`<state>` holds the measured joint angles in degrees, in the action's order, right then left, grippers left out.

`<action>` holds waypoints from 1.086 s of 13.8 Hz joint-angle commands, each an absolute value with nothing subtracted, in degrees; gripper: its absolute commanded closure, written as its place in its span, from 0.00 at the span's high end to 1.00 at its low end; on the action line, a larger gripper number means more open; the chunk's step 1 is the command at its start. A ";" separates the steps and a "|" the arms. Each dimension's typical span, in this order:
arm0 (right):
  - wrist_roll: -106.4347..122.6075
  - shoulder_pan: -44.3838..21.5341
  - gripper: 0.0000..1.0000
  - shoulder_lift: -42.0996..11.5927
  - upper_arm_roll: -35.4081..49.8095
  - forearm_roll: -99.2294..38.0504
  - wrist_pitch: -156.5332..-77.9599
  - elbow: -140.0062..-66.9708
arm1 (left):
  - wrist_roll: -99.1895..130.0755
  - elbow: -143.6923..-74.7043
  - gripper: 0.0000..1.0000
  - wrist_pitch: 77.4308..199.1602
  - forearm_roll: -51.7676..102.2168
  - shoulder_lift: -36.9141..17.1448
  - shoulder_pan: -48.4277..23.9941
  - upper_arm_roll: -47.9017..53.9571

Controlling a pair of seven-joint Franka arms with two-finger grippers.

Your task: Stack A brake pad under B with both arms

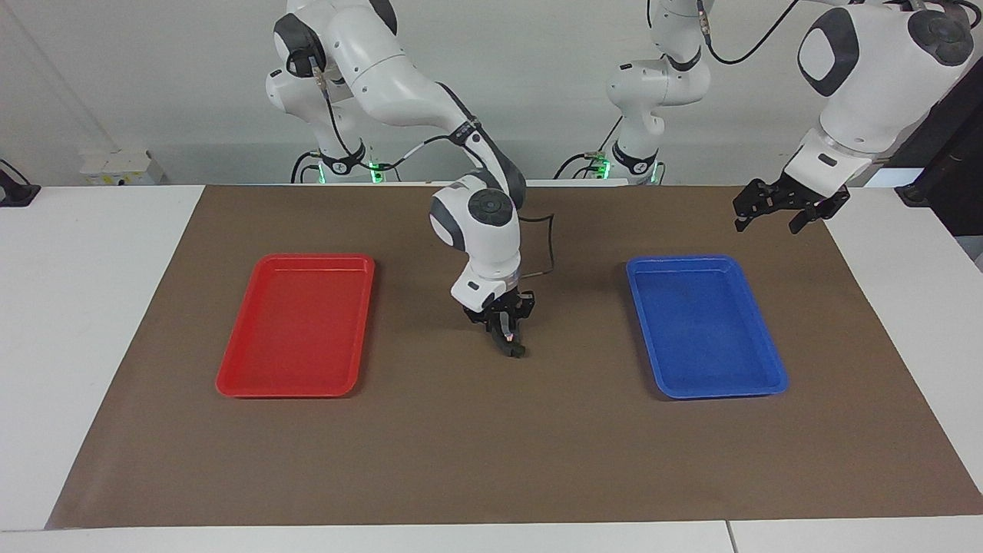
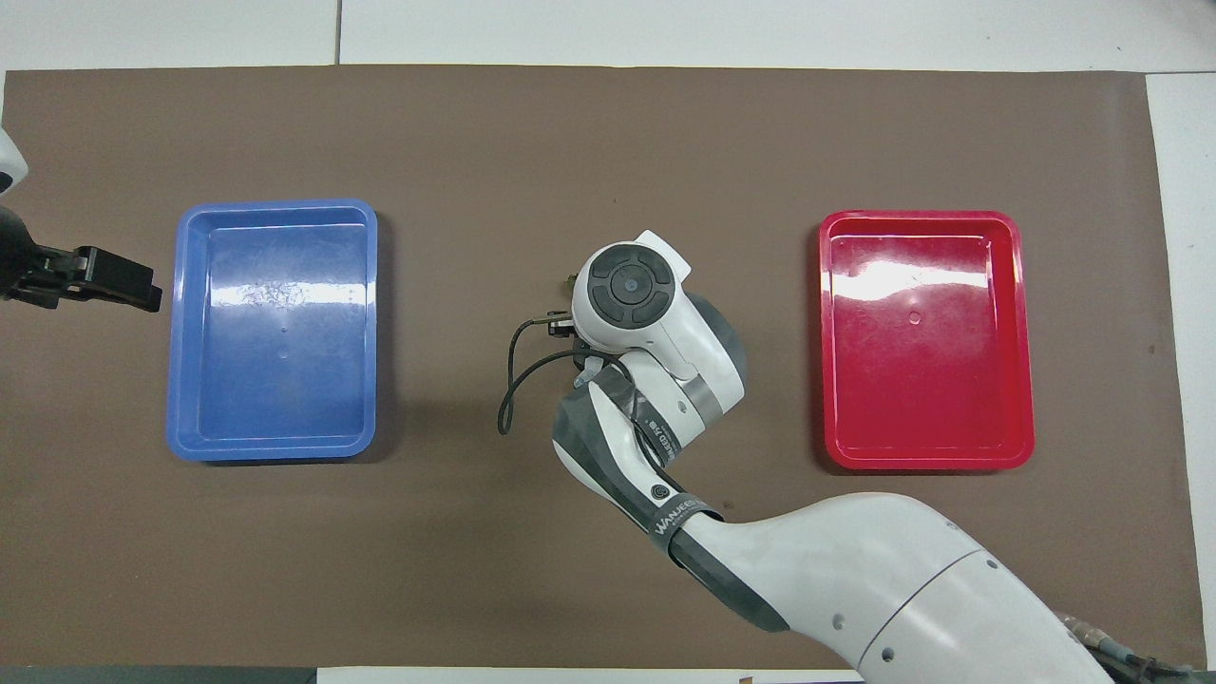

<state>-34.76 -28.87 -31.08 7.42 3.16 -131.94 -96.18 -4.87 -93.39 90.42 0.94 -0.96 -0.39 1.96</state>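
Note:
My right gripper [image 1: 508, 340] points straight down at the middle of the brown mat, between the two trays. A small dark piece [image 1: 517, 351] lies on the mat right at its tips. I cannot tell whether this piece is the A brake pad or B, or whether both are there. A light glint shows just above it. In the overhead view the right arm's wrist [image 2: 629, 288] hides the gripper and the piece. My left gripper [image 1: 776, 213] is open and empty, raised over the mat's edge at the left arm's end; it also shows in the overhead view [image 2: 119, 281].
An empty red tray [image 1: 296, 326] lies toward the right arm's end and an empty blue tray [image 1: 703, 326] toward the left arm's end. A black cable [image 1: 547, 246] loops off the right wrist. White table surrounds the brown mat [image 1: 491, 461].

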 commanded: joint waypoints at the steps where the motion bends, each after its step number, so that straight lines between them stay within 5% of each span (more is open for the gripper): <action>1: -35.42 -29.27 1.00 -30.15 7.65 2.55 -132.54 -96.85 | -4.31 -92.90 0.99 90.35 0.53 -1.05 0.18 2.29; 5: -35.77 -27.08 1.00 -22.52 6.68 3.78 -125.61 -97.21 | -4.39 -92.90 0.99 90.35 0.53 -1.05 0.18 2.29; 15: -26.02 -6.34 1.00 -5.20 6.59 7.65 -107.60 -96.42 | -4.31 -92.90 0.99 90.35 0.53 -1.05 0.18 2.29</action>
